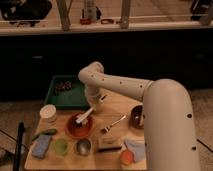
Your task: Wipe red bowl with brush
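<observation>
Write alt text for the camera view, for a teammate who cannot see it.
The robot arm's gripper hangs over the red bowl on a wooden table, the brush slanting from it into the bowl. A green tray sits behind, a dark brown bowl at image right.

We list: red bowl (71, 132), orange-red; brush (85, 115), white handle; gripper (94, 104), white, above the bowl; tray (69, 100), green; small bowl (136, 116), dark brown.
</observation>
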Motion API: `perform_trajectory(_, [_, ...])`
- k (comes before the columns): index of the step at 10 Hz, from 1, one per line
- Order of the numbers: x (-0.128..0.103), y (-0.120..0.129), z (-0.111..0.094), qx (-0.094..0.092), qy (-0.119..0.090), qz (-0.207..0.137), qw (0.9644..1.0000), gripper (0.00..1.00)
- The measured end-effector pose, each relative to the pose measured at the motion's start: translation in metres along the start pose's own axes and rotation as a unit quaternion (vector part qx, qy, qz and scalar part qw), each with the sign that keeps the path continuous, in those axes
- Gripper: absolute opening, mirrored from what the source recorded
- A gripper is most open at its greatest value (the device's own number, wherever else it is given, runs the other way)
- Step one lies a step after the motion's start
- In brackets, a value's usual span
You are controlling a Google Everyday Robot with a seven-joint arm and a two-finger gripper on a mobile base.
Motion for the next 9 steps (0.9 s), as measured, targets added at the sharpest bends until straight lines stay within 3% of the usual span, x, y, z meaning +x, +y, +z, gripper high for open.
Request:
perform_trajectory(2, [-0.020, -0.010, 0.002, -0.002, -0.005, -0.025, 0.9997, 0.00])
perform_trajectory(5, [-0.039, 0.012, 0.009, -0.014, -0.022, -0.033, 0.9991, 0.00])
perform_trajectory(7, [-0.033, 0.031, 0.012, -0.023, -0.028, -0.017, 0.9992, 0.00])
perform_trajectory(9, [-0.014, 0.056, 0.012, -0.035, -0.024, 0.014, 0.9990, 0.00])
